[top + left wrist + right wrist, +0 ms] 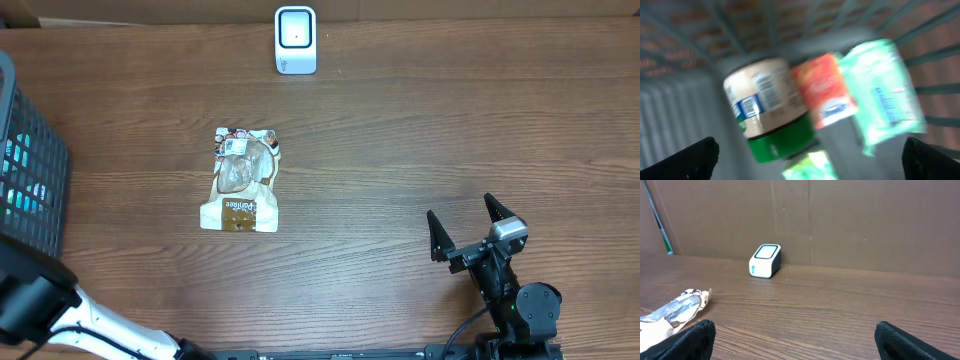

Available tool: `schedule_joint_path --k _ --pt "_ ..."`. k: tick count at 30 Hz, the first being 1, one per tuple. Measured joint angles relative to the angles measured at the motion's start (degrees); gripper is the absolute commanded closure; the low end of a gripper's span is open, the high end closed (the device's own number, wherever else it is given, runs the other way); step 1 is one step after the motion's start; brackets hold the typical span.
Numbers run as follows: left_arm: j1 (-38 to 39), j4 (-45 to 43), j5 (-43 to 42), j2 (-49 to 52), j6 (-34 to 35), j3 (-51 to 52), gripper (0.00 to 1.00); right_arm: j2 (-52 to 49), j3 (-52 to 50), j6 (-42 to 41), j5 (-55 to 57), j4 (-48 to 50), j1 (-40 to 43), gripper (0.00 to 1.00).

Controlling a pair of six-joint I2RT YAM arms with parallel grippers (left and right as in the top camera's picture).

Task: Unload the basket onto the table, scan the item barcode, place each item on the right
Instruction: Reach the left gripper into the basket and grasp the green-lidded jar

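- L gripper (812, 157): jaws spread wide, nothing between them. Only the two dark fingertips (702, 155) show, at the bottom corners of the L wrist view. It hangs inside the basket (685, 107), above the contents.
- Under L gripper (view blurred):
  - jar (767, 107), beige label w/ barcode, green lid, lying on its side
  - red-orange packet (822, 90), touching the jar's right side
  - pale green pack (885, 95), just right of the packet, against the basket's wire wall
  - a scrap of another green item at the bottom edge; can't tell what it is
- R gripper (467, 225): jaws spread wide, empty. It sits well above the table (400, 130) at the near right, pointing toward the far edge, well apart from everything else.
- Pouch (240, 180): clear-windowed snack bag w/ tan bottom band, lying flat on the table left of centre. It lies between the basket and the R gripper, w/ neither gripper touching it.
- Scanner (296, 40): small white box w/ dark window, upright at the far edge near centre, beyond the pouch and apart from it.
- Basket in overhead: dark mesh, at the left edge, partly out of frame.
- Backdrop: brown cardboard wall (865, 225) behind the scanner.
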State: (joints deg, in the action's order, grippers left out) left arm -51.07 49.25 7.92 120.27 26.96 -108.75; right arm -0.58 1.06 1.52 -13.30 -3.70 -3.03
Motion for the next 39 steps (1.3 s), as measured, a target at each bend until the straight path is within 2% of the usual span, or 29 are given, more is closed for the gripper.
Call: schedule_joint_path --k 6,12,17,22,24,25,26,28,31,34,39 --pt "-1.36 2.86 4.15 4.57 1.70 0.79 0.00 0.00 0.00 -0.02 0.00 0.00 0.00 0.00" --pt "-2.95 1.66 5.64 4.74 2.05 0.81 0.00 0.00 0.00 0.00 0.00 0.02 0.00 0.00" --pt "-2.91 0.70 6.03 4.76 2.34 0.81 0.12 0.00 0.00 -0.02 0.00 0.02 0.00 0.00" --pt "-2.93 0.90 6.29 6.05 2.71 0.79 0.12 0.00 0.00 -0.02 0.00 0.00 0.00 0.00" --pt "-2.97 1.11 6.47 7.91 2.71 0.79 0.17 0.00 0.00 -0.04 0.00 0.02 -0.02 0.00" --pt "-3.04 1.14 6.47 8.96 2.71 0.79 0.23 0.00 0.00 -0.02 -0.02 0.00 0.00 0.00" --pt "-3.08 1.11 6.49 9.57 2.71 0.79 0.36 0.00 0.00 0.00 -0.02 0.02 0.00 0.00" --pt "-3.10 0.90 6.49 10.19 2.86 0.81 0.47 0.00 0.00 -0.02 -0.02 -0.02 0.00 0.00" --pt "-3.10 0.50 6.56 10.27 2.64 0.81 0.55 0.00 0.00 -0.02 -0.02 0.00 0.00 0.00" --pt "-3.04 0.50 6.49 10.27 2.45 0.81 0.67 0.00 0.00 -0.04 0.00 0.00 0.00 0.00" --pt "-3.06 0.94 6.51 10.27 1.16 0.74 0.74 0.00 0.00 -0.02 0.00 0.02 0.00 0.00"
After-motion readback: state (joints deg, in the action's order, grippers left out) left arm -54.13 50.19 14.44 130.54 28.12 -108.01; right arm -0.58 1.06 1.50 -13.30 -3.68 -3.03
